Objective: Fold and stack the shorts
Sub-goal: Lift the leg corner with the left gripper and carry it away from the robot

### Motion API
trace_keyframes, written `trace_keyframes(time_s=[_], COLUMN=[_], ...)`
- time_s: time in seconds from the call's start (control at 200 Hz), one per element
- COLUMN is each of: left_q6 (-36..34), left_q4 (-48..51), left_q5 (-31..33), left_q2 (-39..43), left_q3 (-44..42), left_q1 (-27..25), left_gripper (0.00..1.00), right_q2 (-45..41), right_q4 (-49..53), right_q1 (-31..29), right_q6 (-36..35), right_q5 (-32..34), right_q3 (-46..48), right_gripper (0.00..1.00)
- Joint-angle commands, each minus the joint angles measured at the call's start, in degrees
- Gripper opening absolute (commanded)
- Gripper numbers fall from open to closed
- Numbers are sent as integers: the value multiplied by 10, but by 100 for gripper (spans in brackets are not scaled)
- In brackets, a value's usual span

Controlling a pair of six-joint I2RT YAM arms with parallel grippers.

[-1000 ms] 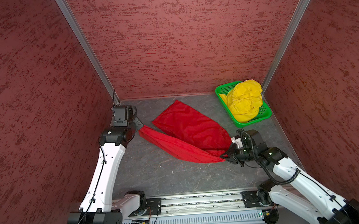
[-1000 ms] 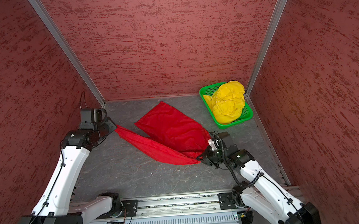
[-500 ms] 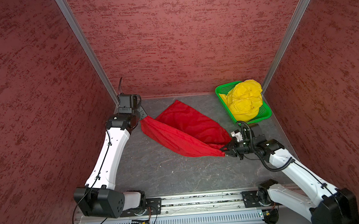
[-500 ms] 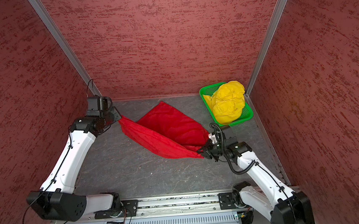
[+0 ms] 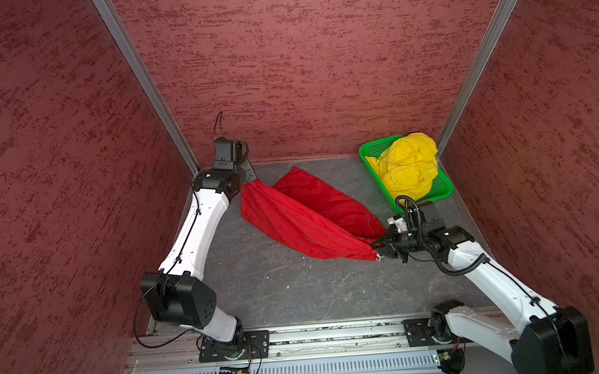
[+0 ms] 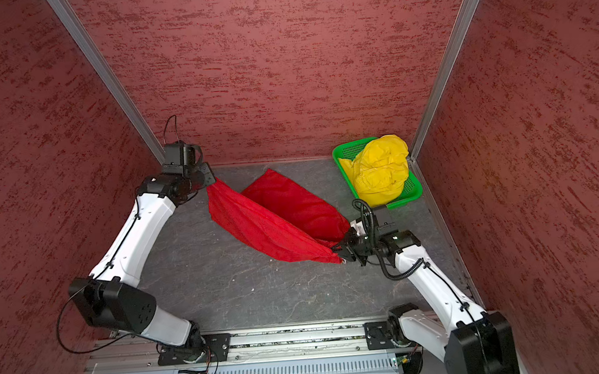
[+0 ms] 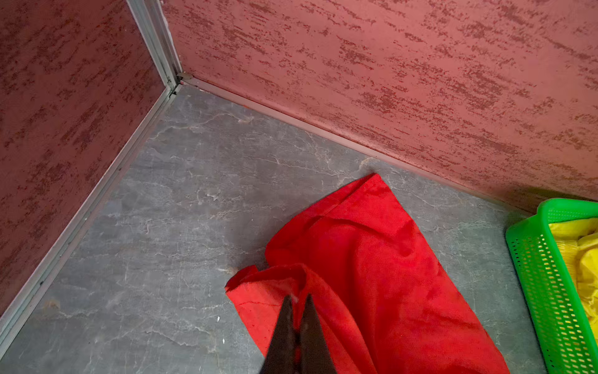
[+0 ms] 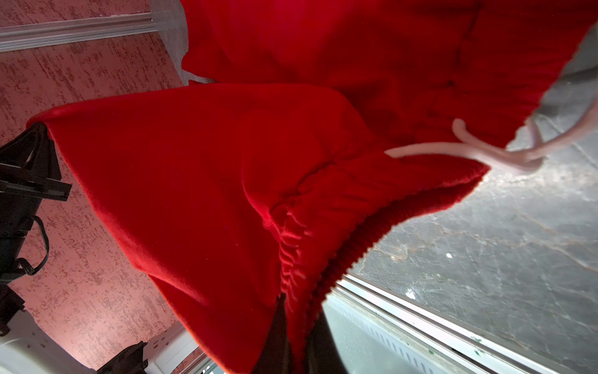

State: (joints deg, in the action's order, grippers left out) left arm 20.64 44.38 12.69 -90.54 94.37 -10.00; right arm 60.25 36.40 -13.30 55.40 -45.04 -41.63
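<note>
Front right: right tool (image 5: 379,251) clamped on waistband end of red shorts (image 5: 305,227). Cloth spans diagonally to back left, lower part resting on surface (image 5: 280,291). There left tool (image 5: 251,179) pinched shut on far corner. Back right: yellow shorts (image 5: 408,170) bunched in green basket (image 5: 445,190), nearer right tool.

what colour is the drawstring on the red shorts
White. The drawstring on the red shorts shows best in the right wrist view.

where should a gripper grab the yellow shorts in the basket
Probably a raised fold at the top of the yellow shorts, coming straight down: they sit bunched in a mound rising above the green basket, whose walls block the sides.
</note>
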Motion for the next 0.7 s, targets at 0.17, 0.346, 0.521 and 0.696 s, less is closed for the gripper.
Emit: trace_keyframes(time_s=[0.17,0.346,0.521,0.696], left_q6=[-52,-67,-94,-101], left_q4=[-43,-61,-72,-70], left_q5=[37,40,58,63], left_q2=[-87,-152,-226,-278], left_q3=[100,156,226,275], left_q1=[-26,-47,-76,-94], left_gripper=[0,0,0,0], right_q2=[27,47,73,97], right_q4=[37,33,24,21], right_q1=[35,64,91,109], right_q6=[-30,-45,-63,-80], right_q5=[-28,-41,-55,-59], right_q3=[-3,4,10,7], right_gripper=[0,0,0,0])
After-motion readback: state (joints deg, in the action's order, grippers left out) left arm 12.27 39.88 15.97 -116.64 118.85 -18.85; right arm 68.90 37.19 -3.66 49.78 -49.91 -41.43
